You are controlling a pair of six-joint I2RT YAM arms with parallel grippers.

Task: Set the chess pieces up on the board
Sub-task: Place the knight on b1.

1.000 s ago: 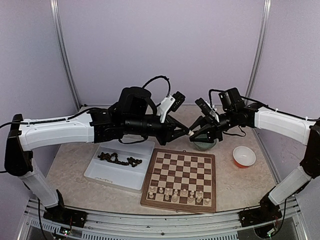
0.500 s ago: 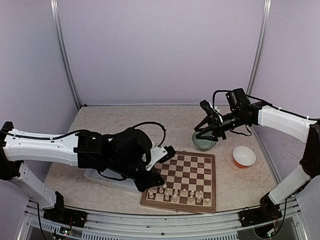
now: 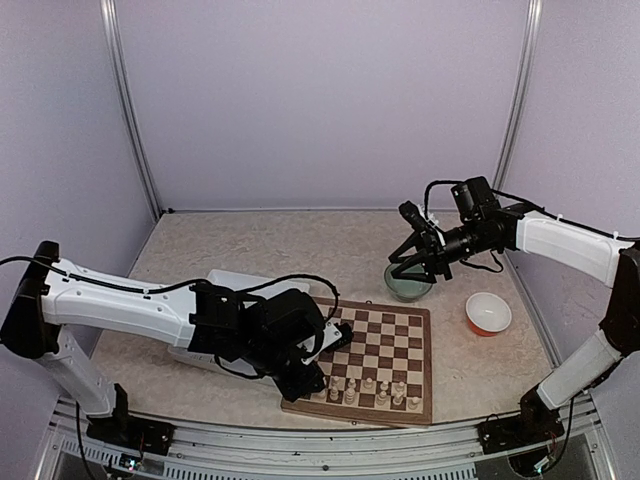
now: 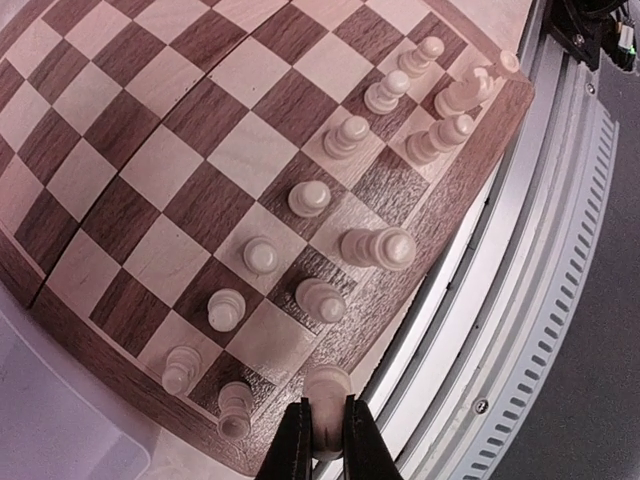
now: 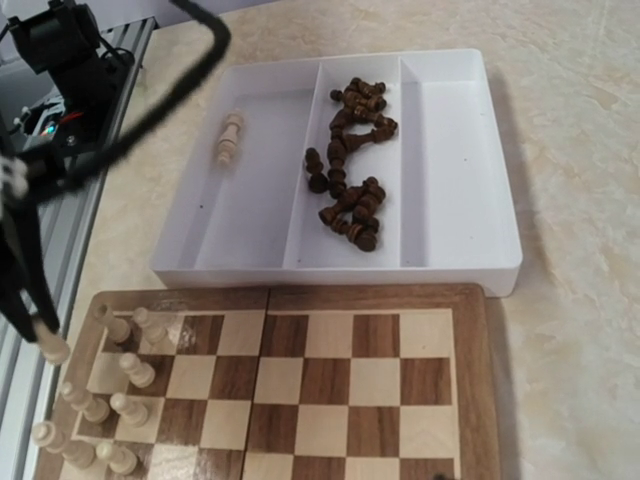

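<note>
My left gripper [image 4: 326,408] is shut on a cream-white chess piece [image 4: 327,384] and holds it over the board's [image 4: 250,150] near rim, beside a bare light corner-row square. Several cream pieces [image 4: 308,197] stand in the two nearest rows. From above, the left gripper [image 3: 318,378] is at the board's [image 3: 380,335] near-left corner. The right gripper [image 3: 408,266] hangs open over a green bowl [image 3: 408,288], with nothing seen between its fingers. In the right wrist view, dark pieces [image 5: 350,190] and one cream piece [image 5: 230,140] lie in the white tray [image 5: 460,150].
An orange bowl [image 3: 488,312] sits right of the board. The white tray [image 3: 235,280] lies left of the board, mostly under my left arm. The table's metal front rail [image 4: 520,300] runs just beyond the board's near edge.
The left arm swung from its meeting with the right gripper at the back down to the board's near-left corner, carrying the cream piece. The right gripper opened wider and stayed over the green bowl.
</note>
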